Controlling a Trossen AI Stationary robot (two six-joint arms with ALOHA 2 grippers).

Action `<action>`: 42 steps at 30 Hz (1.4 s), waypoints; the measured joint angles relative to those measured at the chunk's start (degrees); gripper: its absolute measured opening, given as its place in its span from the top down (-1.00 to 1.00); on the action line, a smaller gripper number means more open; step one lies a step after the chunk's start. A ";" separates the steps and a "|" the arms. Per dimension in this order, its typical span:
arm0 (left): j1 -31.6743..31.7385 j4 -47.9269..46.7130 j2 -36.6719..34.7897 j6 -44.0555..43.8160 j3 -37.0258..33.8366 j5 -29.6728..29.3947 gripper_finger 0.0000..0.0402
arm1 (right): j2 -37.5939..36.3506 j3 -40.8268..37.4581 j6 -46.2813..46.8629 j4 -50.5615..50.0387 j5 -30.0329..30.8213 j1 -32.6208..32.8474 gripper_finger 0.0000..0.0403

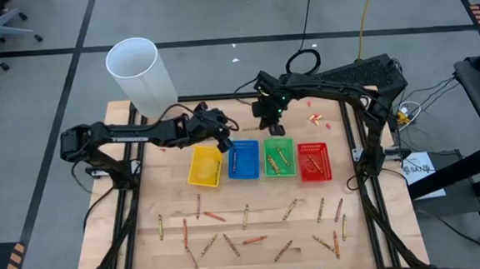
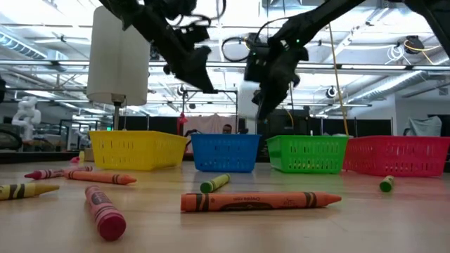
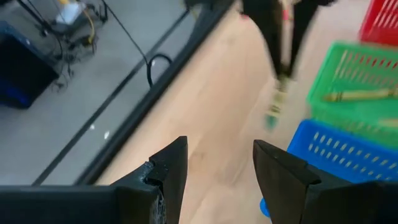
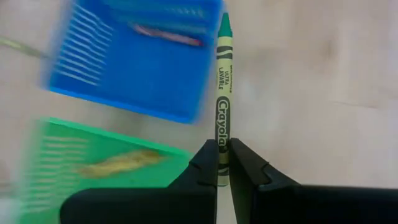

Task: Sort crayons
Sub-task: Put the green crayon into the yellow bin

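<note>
Inspecting left to right:
White cylinder (image 1: 142, 74): stood upright at the table's far left corner, behind the left arm.
Left gripper (image 1: 222, 134): held above the table just beyond the yellow tray (image 1: 205, 166) and blue tray (image 1: 243, 159); fingers (image 3: 169, 169) spread apart, nothing seen between them.
Right gripper (image 4: 222, 163): held above the table beyond the gap between the blue and green trays; fingers pressed onto a green crayon (image 4: 222, 99), gripped at one end, its tip pointing away from the gripper.
Trays: four set in a row across mid-table, yellow, blue, green tray (image 1: 278, 159), red tray (image 1: 313, 162).
Tray contents: a crayon is seen in the blue tray, several in the green and red; the yellow tray's contents cannot be told.
Loose crayons (image 1: 214, 215): many scattered singly over the near half of the table, in front of the trays; in the low view a red crayon (image 2: 260, 202) lies nearest.
Scraps (image 1: 315, 116): a few small red-pink bits noted beyond the red tray.
</note>
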 joint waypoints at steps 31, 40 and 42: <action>-19.97 -8.06 -23.80 -1.17 0.01 -4.91 0.10 | -2.87 -15.52 8.72 41.15 -28.14 12.82 1.00; -26.88 0.55 -20.33 3.77 -0.02 -8.14 0.10 | -2.87 -15.52 16.32 62.74 -28.03 14.61 1.00; -27.89 0.00 -20.02 3.58 -0.02 -11.12 0.10 | -2.87 -15.52 18.41 67.96 -27.72 14.98 1.00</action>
